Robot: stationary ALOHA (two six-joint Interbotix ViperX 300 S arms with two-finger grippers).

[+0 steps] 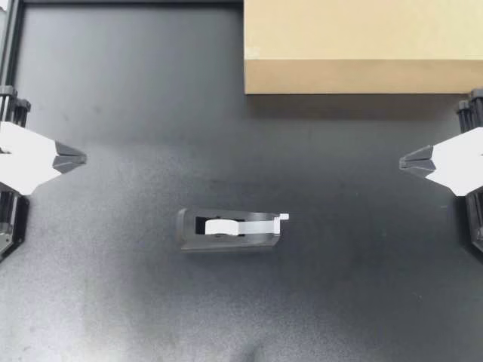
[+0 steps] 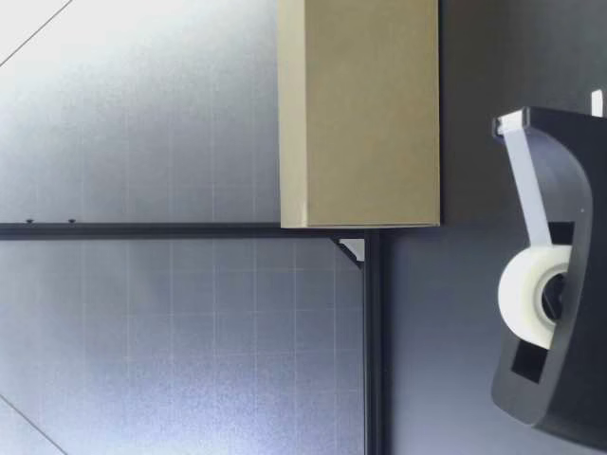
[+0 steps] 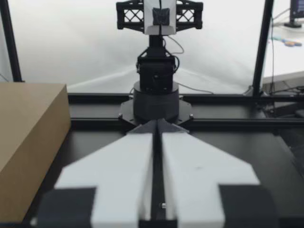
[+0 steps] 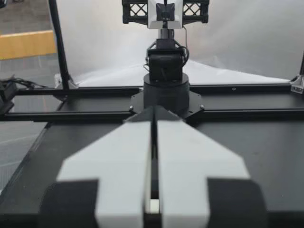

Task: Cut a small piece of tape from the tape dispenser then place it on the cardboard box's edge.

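Note:
A black tape dispenser [image 1: 229,231] with a white roll of tape [image 1: 223,225] lies at the middle of the dark table; its tape end [image 1: 282,218] sticks out toward the right. In the low view the dispenser [image 2: 560,313] stands close to the camera, with the roll [image 2: 531,294] inside it. The cardboard box [image 1: 362,45] sits at the far right of the table. My left gripper [image 1: 81,158] hovers at the left edge, shut and empty. My right gripper [image 1: 403,161] hovers at the right edge, also shut and empty. Both are far from the dispenser.
In the left wrist view the cardboard box [image 3: 28,137] lies beside my shut fingers [image 3: 123,175], and my other arm's base [image 3: 156,95] stands across the table. The right wrist view shows the opposite arm's base [image 4: 166,80] past its fingers [image 4: 185,166].

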